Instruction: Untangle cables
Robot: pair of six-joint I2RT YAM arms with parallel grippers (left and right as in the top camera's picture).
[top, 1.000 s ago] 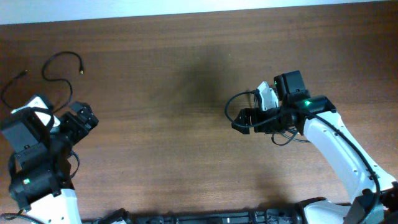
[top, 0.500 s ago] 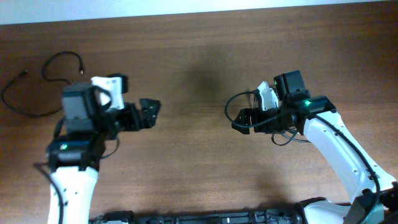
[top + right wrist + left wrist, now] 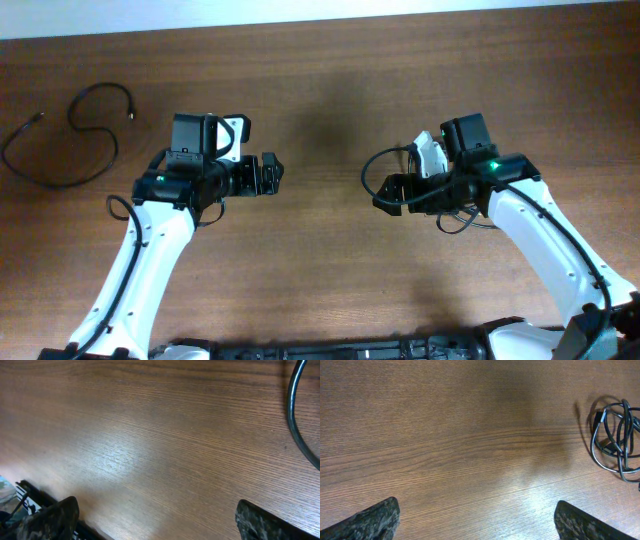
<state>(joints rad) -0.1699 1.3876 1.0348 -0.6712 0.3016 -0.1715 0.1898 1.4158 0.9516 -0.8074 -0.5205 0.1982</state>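
While hanging above the wooden surface [image 3: 320, 270], presenting the left tool [image 3: 270, 175] with jaws spread wide and gripping nothing. Presenting the right tool [image 3: 383, 196] likewise: jaws fully apart, only bare wood lying between them. Showing a tangled cable bundle [image 3: 616, 435], several thin black loops with a small plug end, lying flat at the right edge of the left wrist view, apart from the left tool. Showing a single loose cable [image 3: 58, 186] lying in an S-curve near the far left corner of the surface, well apart from both tools. Showing a black cord [image 3: 291, 415] crossing the top right corner of the right wrist view; not telling whether cable or arm wiring.
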